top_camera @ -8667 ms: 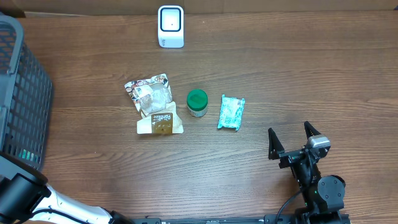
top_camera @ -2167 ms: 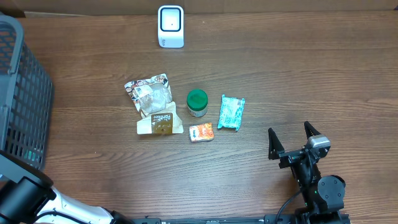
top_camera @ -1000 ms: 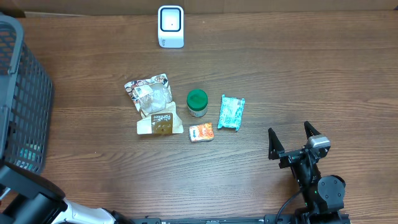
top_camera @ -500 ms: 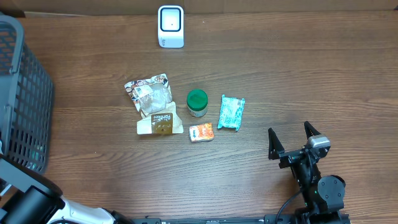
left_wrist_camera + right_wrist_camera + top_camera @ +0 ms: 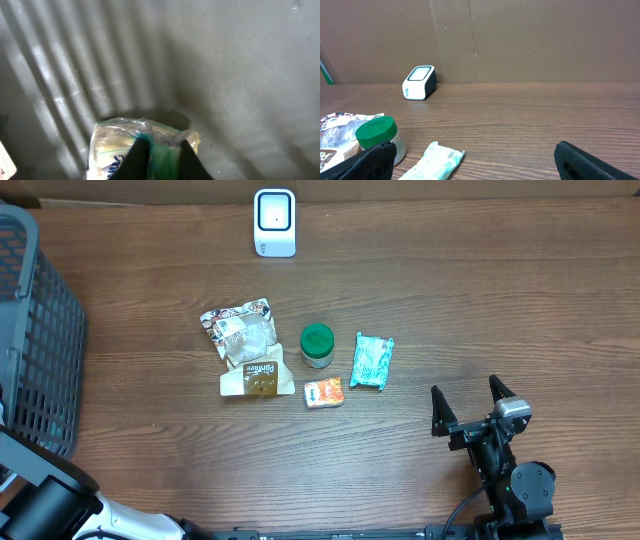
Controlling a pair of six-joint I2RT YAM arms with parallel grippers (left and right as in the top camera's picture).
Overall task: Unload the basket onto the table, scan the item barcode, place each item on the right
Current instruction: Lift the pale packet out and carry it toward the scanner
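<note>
In the left wrist view my left gripper [image 5: 162, 158] is shut on a clear plastic packet [image 5: 110, 150] with green and white print, which lies on the grey floor of the basket [image 5: 225, 75]. From overhead the jaws are hidden in the dark basket [image 5: 40, 330] at the far left. The white barcode scanner [image 5: 274, 222] stands at the table's back edge, and the right wrist view shows the scanner [image 5: 419, 76] too. My right gripper [image 5: 473, 408] stands open and empty at the front right.
In the middle of the table lie a crumpled snack bag [image 5: 245, 345], a green-lidded jar [image 5: 317, 346], a teal packet [image 5: 372, 361] and a small orange packet [image 5: 324, 392]. A cardboard wall [image 5: 520, 35] backs the table.
The orange packet appeared on the table since the earliest frame. The left arm has shifted at the basket in the last second. The right arm has not moved.
</note>
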